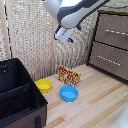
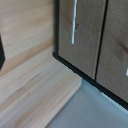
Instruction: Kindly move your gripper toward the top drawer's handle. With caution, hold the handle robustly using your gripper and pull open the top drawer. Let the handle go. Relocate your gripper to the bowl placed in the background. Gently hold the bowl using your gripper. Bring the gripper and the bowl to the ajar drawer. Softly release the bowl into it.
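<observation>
In the exterior view my gripper (image 1: 68, 38) hangs high above the floor, well to the left of the brown dresser. Its blue-tipped fingers stand apart with nothing between them. The top drawer (image 1: 113, 29) is shut, and its silver handle (image 1: 116, 32) lies flat across the front. The yellow bowl (image 1: 44, 85) sits on the wooden floor far below the gripper, beside a black case. The wrist view shows two brown drawer fronts and one silver bar (image 2: 75, 22); I cannot tell which drawer that bar belongs to. One dark fingertip shows at the left edge of the wrist view.
A blue bowl (image 1: 69, 93) sits to the exterior view's right of the yellow one. A colourful box (image 1: 69, 75) stands behind them. A black open case (image 1: 17, 95) fills the lower left. The lower drawer (image 1: 107, 59) is shut. A pale woven screen (image 1: 35, 35) backs the scene.
</observation>
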Robot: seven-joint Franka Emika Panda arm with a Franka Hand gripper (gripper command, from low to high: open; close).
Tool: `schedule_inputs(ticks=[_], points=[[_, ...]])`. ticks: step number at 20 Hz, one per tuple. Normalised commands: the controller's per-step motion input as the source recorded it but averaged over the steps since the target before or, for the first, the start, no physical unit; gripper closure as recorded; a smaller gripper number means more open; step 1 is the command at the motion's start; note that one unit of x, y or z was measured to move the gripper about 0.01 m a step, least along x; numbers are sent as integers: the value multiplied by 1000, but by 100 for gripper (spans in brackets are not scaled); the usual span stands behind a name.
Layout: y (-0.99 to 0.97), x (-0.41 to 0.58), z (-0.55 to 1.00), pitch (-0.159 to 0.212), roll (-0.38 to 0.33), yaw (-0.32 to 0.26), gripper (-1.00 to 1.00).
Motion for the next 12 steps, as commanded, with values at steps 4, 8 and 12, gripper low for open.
schedule_inputs(ticks=[4,8,12], points=[[-323,127,0,40,-375,-14,-100],[-480,36,0,26,-363,-3,-100],[-617,-41,0,13,-330,0,-100]])
